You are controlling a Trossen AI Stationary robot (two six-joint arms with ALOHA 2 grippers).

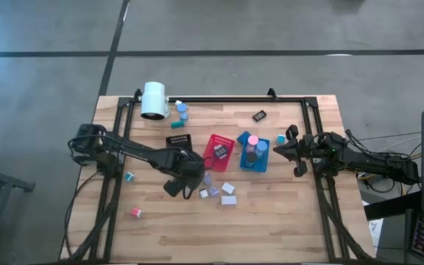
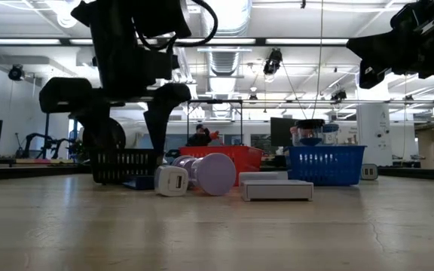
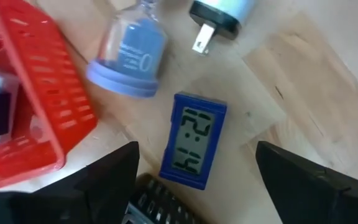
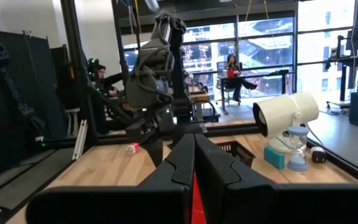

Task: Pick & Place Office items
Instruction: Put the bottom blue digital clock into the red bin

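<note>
A small blue digital clock (image 3: pixel 192 147) lies flat on the wooden table, display up. My left gripper (image 3: pixel 197 155) hangs open above it, pointing down, with one finger on either side of the clock and not touching it. In the high view this gripper (image 1: pixel 185 182) is just in front of the black tray (image 1: pixel 180 141) and the red tray (image 1: pixel 218 149). Close by lie a lavender hourglass-shaped piece (image 3: pixel 129 59) and a white plug (image 3: pixel 219 15). My right gripper (image 4: pixel 193 168) waits shut above the table's right side, next to the blue tray (image 1: pixel 255 152).
White blocks (image 1: pixel 228 188) lie in front of the trays. A teal bit (image 1: pixel 129 176) and a pink bit (image 1: pixel 136 213) sit near the left front. A black item (image 1: pixel 260 115) lies at the back. The big white cylinder (image 1: pixel 154 99) stands at the far left.
</note>
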